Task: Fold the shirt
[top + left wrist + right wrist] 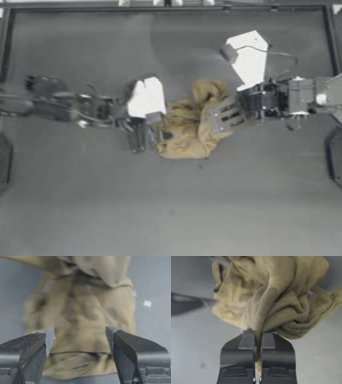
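Spreading bunched shirt [190, 125]: right gripper [257, 333] clamped on fold; your left gripper [80, 338], jaws apart straddling hem, should pinch, then draw apart.

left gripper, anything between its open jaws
Yes: the shirt, crumpled, sits between the left gripper jaws, shown in the left wrist view.

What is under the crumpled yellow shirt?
The shirt lies bunched on the dark table. The right gripper pinches a fold; the left gripper is open beside it. Whatever lies beneath the heap is covered.
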